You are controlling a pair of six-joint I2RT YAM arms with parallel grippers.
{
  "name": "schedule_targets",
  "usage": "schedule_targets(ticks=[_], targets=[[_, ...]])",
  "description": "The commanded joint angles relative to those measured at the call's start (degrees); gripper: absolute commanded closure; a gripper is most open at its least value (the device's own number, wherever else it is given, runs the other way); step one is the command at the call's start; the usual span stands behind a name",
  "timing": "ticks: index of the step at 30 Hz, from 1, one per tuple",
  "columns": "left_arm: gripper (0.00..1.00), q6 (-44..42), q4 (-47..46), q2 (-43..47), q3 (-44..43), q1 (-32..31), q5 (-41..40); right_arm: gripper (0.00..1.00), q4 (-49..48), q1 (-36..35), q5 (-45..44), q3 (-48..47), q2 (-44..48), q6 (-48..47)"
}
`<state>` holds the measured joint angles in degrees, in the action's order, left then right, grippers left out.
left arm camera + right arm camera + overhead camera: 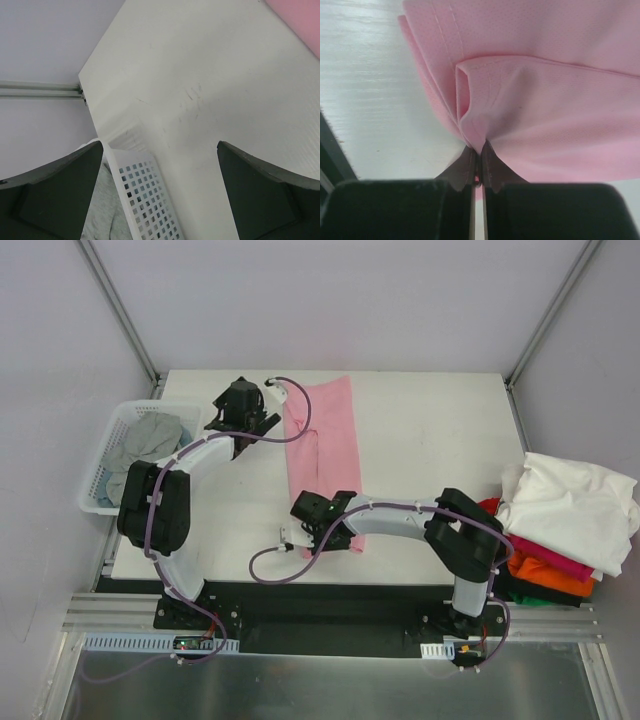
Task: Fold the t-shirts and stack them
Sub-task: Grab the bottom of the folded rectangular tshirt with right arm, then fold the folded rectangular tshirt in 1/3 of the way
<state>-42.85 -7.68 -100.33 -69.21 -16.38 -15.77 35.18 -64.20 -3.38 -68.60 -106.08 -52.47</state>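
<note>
A light pink t-shirt (325, 440) lies folded into a long strip down the middle of the table. My right gripper (318, 523) is shut on its near end; the right wrist view shows the pink cloth (545, 90) pinched between the closed fingertips. My left gripper (243, 425) is open and empty at the far left, just left of the shirt's far end and beside the basket. A grey t-shirt (145, 440) lies crumpled in the basket. A stack of folded shirts sits at the right edge: white (570, 505) on top, then magenta, orange (545, 575) and black.
The white lattice basket (100, 502) stands at the table's left edge; its wall (142, 190) shows in the left wrist view between the open fingers. The white table (430, 430) has metal frame posts at its far corners.
</note>
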Motion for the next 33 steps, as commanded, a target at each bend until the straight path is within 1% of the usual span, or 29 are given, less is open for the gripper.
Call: schedule_targets(ticks=[1,7,11,13,19,22,33], targets=[[0.01,-0.39,-3.04,2.78,1.27,1.09,-0.58,0.99,6.12,-3.2,4.7,0.84,2.54,2.63],[0.0,0.93,-3.39,2.6,1.71,1.0,0.3,0.99,10.78,-10.32,4.09,-0.13,7.55,5.97],[0.01,1.28,-3.57,2.78,2.85,1.0,0.57,0.99,11.84,-14.97,3.73,-0.22,10.71,7.12],[0.01,1.45,-3.66,2.77,3.38,1.09,0.56,0.99,11.75,-15.51,0.84,-0.57,11.42,7.29],[0.01,2.33,-4.36,3.04,4.87,1.0,0.83,0.99,12.2,-15.34,-6.1,-4.61,10.9,4.84],[0.01,2.33,-4.88,3.48,5.49,1.0,0.83,0.99,12.46,-14.29,-8.04,-6.89,10.11,4.04],[0.01,2.42,-6.29,4.44,7.07,1.09,0.39,0.99,12.46,-6.55,-12.17,-13.93,7.21,-0.44]])
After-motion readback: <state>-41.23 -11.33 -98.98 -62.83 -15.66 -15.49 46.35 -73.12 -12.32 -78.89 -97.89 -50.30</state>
